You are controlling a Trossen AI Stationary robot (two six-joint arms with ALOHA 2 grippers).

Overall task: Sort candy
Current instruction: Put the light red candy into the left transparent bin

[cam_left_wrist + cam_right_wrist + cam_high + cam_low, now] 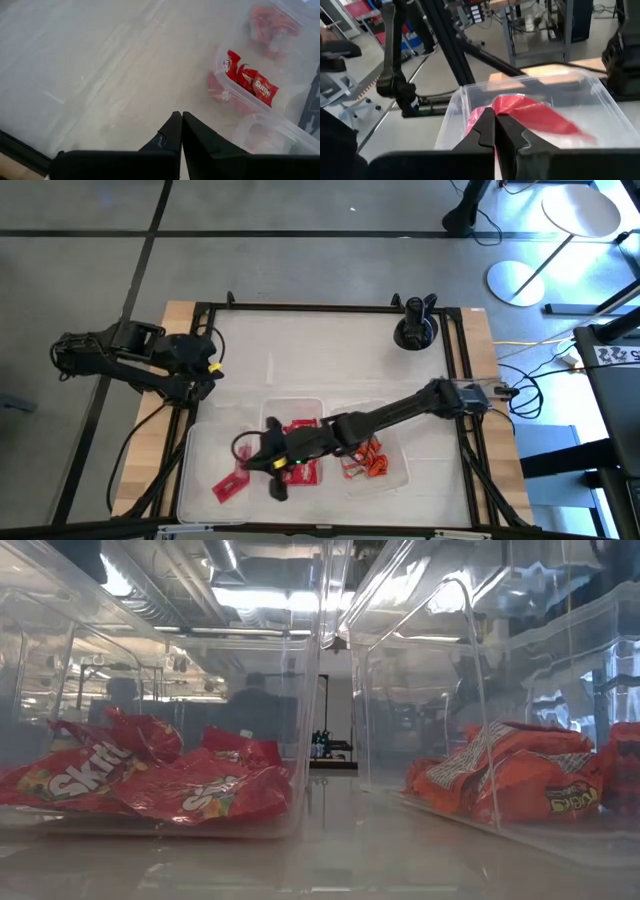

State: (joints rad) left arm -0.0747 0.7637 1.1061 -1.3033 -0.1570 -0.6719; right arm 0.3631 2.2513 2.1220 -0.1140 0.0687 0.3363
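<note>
Three clear bins stand side by side at the table's near edge. At the left bin (200, 480) is one flat red packet (230, 485). The middle bin (300, 408) holds red Skittles packets (150, 780). The right bin (392, 442) holds orange packets (520, 780). My right gripper (495, 117) reaches across from the table's right and is shut over the left bin, on the red packet (535, 112). My left gripper (181, 117) is shut and empty above the table's left edge (205, 370). My right gripper pinches the flat red packet by its near end (502, 106) between its two shut fingers. The fingers come from the table's right, slanting down. The packet spreads out beyond the fingertips at the left bin; whether its far end rests on the bin floor, I cannot tell.
A black stand (415, 330) sits at the table's far right. The table's far half (320, 350) is a bare white sheet inside a black frame. My right arm (400, 412) lies across the middle and right bins. Cables and furniture stand beyond the table's right edge.
</note>
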